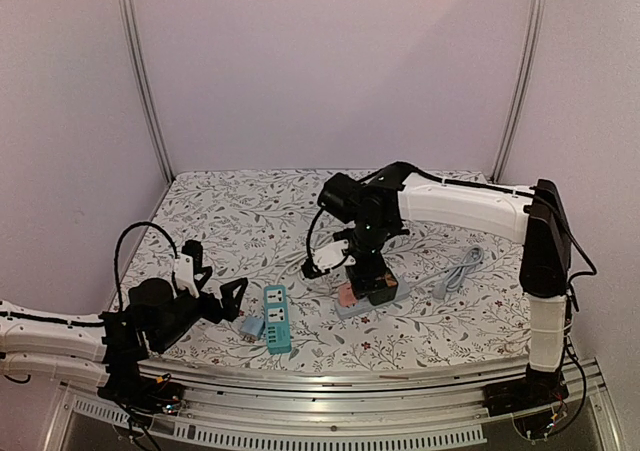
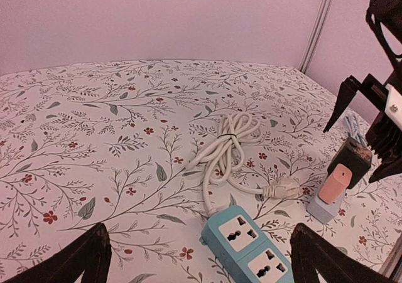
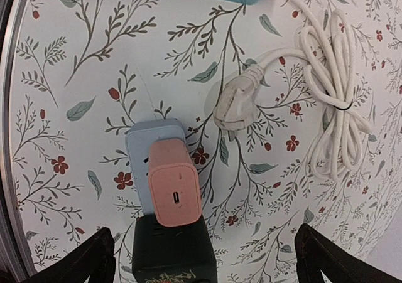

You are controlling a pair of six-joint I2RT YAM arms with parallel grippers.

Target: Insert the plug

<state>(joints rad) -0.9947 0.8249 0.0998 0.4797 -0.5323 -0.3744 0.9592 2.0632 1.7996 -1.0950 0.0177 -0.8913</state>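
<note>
**A:** Right wrist view: where's the plug?

**B:** The black adapter stands on the grey strip, touching the pink charger. It looks seated, though I can't see its pins.

**A:** And the right pincer?

**B:** Spread wide, one finger either side of the adapter, touching nothing. The left pincer is spread too, and hangs empty near the teal strip.

**A:** There's a white plug as well.

**B:** Yes, it lies loose on the cloth just beside the grey strip, on the end of its coiled cord. It could equally be the one meant.

**A:** How would the adapter handle?

**B:** I'd guess it's a light, stiff block with smooth plastic sides, so a bit slippery. Take it across the two flat faces, low down, and press straight. Tilting it could jam the pins or drag the strip.
</note>
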